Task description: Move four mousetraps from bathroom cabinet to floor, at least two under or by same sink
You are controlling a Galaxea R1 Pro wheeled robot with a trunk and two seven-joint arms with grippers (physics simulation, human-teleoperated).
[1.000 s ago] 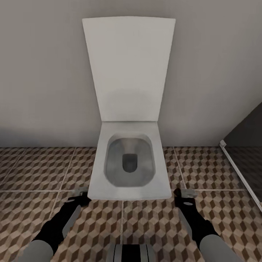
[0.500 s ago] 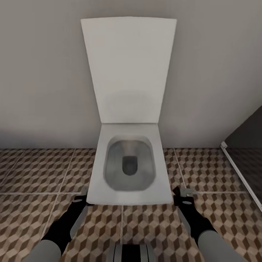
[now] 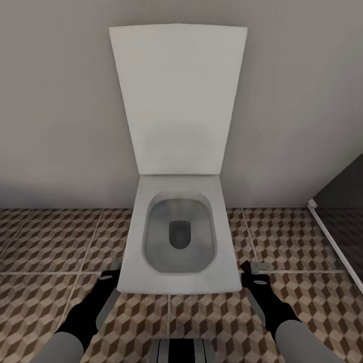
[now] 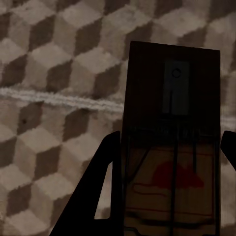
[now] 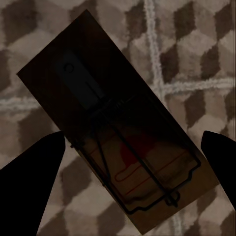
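- Left tool (image 4: pixel 167 162) carried a mousetrap (image 4: pixel 169 137) between its dark fingers, the slab standing squarely in line with them above the bathroom floor (image 4: pixel 54 98); the fingers closed on its lower edges.
- Right tool (image 5: pixel 132 162) had its fingers spread either side of a second mousetrap (image 5: pixel 115 132), which lay skewed across the gap; whether the fingers actually clamped it I could not tell.
- From the head camera both tools hung low, the left tool (image 3: pixel 112 272) and right tool (image 3: pixel 254 272) flanking the front corners of a white toilet (image 3: pixel 179 237) with its lid raised against the wall.
- Progress, as a judgement: two traps appeared to be out of the cabinet and in transit; none lay on the tiles, and no sink was in sight, so placing remained.
- Room to move: the toilet and wall blocked the way ahead, a dark panel (image 3: pixel 343 201) with a pale edge closed the right side, and tiles stretched open to the left.
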